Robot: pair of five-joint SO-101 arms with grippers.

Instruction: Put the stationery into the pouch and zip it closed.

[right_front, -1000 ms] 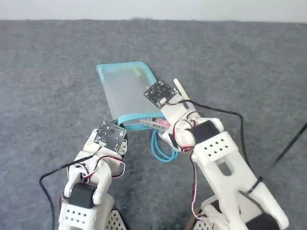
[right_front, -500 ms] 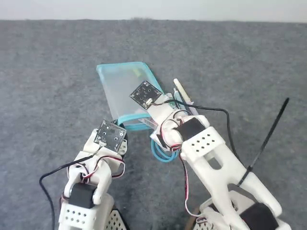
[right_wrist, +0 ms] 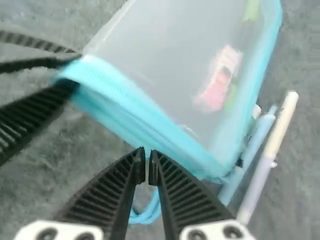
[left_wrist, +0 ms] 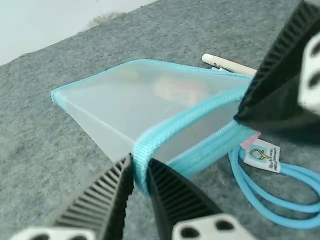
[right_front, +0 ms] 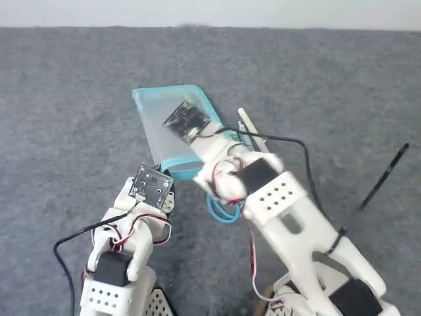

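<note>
Moved: right gripper (right_wrist: pixel 146 156) has pushed forward over the pouch (right_front: pixel 154 125) since a second ago; the pink item (right_wrist: pixel 220 82) it had at the mouth is now inside.
Left gripper (left_wrist: pixel 140 167): fingers pinch the pouch's blue zipper edge at a corner.
Right gripper: fingers pressed together, empty, at the pouch mouth.
Pouch: on the grey table (right_front: pixel 66 99), mouth toward the arms.
Pens (right_front: pixel 247 124): on the table just beside the pouch.
Blue cord (right_front: pixel 220 212): looped near the mouth.

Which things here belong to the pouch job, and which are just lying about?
Job: pouch, pink item inside it, white pen, blue pen, left tool clamping the pouch's edge.
Lying about: only the grey mat; the looped blue cord is the pouch's strap.
</note>
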